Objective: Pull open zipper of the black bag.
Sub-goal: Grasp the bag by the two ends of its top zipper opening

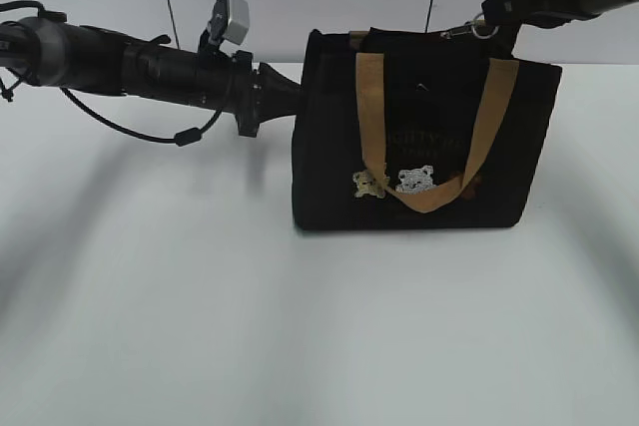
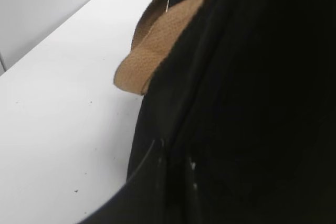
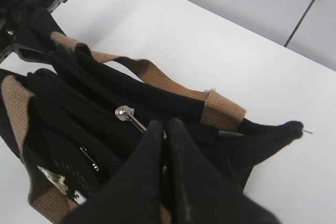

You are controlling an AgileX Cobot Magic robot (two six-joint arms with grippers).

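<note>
The black bag (image 1: pixel 329 167) stands upright on the white table, tan handles (image 1: pixel 371 107) hanging down its front. My left gripper (image 1: pixel 298 95) presses into the bag's upper left end. In the left wrist view its dark fingers (image 2: pixel 157 182) are closed on the black fabric (image 2: pixel 252 77). My right gripper (image 1: pixel 496 9) is above the bag's top right corner, shut on the zipper (image 1: pixel 483 27), whose silver ring shows just below it. In the right wrist view the silver zipper (image 3: pixel 124 113) runs into my closed right gripper (image 3: pixel 165 125), over the bag's top (image 3: pixel 79 103).
The white table (image 1: pixel 200 326) spreads in front and to both sides of the bag. A light wall rises close behind it. The left arm (image 1: pixel 120 62) with its looping cable lies level above the table on the left. A tan handle (image 3: pixel 223 109) lies by my right fingers.
</note>
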